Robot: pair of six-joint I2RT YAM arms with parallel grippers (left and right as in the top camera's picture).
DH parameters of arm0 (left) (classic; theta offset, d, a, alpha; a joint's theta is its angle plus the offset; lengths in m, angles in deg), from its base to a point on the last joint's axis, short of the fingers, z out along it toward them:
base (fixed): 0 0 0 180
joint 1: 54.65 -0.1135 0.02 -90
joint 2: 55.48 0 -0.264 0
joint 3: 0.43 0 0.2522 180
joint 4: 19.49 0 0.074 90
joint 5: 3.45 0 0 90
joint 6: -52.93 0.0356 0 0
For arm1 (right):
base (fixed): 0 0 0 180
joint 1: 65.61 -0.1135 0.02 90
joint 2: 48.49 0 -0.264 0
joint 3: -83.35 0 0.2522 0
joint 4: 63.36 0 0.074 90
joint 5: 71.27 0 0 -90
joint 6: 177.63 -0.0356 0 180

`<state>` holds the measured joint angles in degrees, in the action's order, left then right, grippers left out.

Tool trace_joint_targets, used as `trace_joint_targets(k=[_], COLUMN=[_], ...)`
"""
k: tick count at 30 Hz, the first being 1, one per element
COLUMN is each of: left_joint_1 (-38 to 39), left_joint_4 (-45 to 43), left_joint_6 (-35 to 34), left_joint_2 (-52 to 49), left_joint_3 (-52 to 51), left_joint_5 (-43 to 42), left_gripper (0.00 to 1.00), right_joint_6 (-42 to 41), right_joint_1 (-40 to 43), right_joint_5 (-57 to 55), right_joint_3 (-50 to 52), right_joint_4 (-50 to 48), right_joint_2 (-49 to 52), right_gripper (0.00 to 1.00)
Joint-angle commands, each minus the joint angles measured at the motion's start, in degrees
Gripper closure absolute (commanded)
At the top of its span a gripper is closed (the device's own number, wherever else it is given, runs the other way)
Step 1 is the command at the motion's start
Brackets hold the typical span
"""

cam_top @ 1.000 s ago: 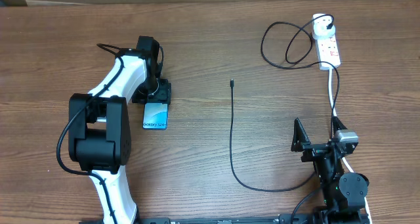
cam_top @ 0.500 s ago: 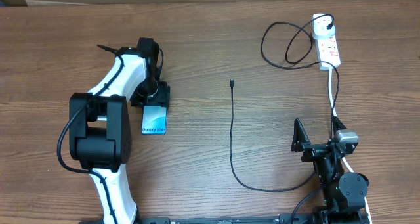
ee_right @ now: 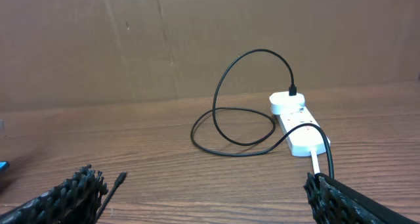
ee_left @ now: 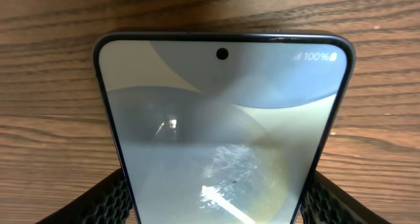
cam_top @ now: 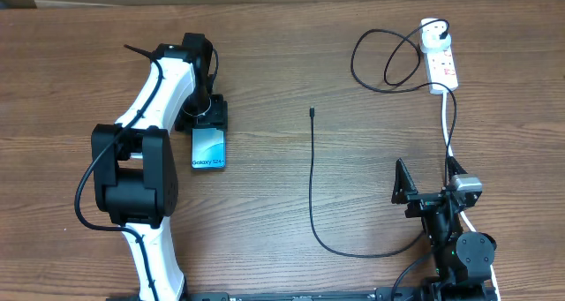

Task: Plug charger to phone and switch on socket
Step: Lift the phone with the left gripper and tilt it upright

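The phone (cam_top: 209, 148) is held just above the wooden table with its teal screen up. My left gripper (cam_top: 209, 117) is shut on its top end. In the left wrist view the phone (ee_left: 220, 119) fills the frame, and the black fingers (ee_left: 108, 201) press against both long edges. The charger (cam_top: 311, 177) runs as a thin black cable down the table's middle, its connector tip (cam_top: 312, 112) lying loose. Its white adapter (cam_top: 433, 38) sits in the socket (cam_top: 443, 67) at the far right. My right gripper (cam_top: 428, 179) stands open near the front edge, holding nothing.
The socket's white cord (cam_top: 448, 129) runs toward the right arm's base. In the right wrist view the cable loops (ee_right: 243, 112) beside the socket (ee_right: 303, 135), and the connector tip (ee_right: 121, 178) lies by my left finger. A cardboard wall (ee_right: 197, 40) stands behind the table.
My left gripper has lifted the phone a little. The right arm and the cable have not moved.
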<state>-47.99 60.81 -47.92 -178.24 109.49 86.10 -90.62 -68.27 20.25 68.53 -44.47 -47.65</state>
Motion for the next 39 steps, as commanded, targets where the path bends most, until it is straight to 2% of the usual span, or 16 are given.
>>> trace_joint_targets(k=[1, 9, 15, 20, 33, 37, 39], left_joint_1=[-0.3, -0.3, -0.3, -0.5, -2.2, -2.3, -2.3], left_joint_4=[0.5, 2.5, 4.4, 5.2, 5.4, 5.8, 6.2], left_joint_6=[-2.1, -4.6, -5.5, -7.6, -7.7, -12.2, -14.8], left_joint_2=[0.0, 0.0, 0.0, 0.0, 0.0, 0.0, 0.0], left_joint_3=[2.2, 3.1, 4.2, 4.4, 4.4, 4.4, 4.4], left_joint_5=[-3.5, -9.7, -15.6, -22.8, -42.9, -46.3, -47.8], left_gripper=[0.35, 0.39, 0.39, 0.44, 0.78, 0.94, 0.96], right_joint_6=[0.1, 0.1, 0.0, 0.0, 0.0, 0.0, 0.0], right_joint_1=[-0.3, -0.3, -0.3, -0.3, -0.3, -0.3, -0.3], right_joint_5=[0.1, 0.1, 0.1, 0.1, 0.1, 0.1, 0.1], right_joint_3=[0.6, 0.6, 0.6, 0.6, 0.6, 0.6, 0.6], right_joint_4=[-0.4, -0.4, -0.4, -0.4, -0.4, -0.4, -0.4], right_joint_2=[-0.6, -0.6, -0.6, -0.6, -0.6, -0.6, -0.6], right_gripper=[0.00, 0.00, 0.00, 0.00, 0.00, 0.00, 0.00])
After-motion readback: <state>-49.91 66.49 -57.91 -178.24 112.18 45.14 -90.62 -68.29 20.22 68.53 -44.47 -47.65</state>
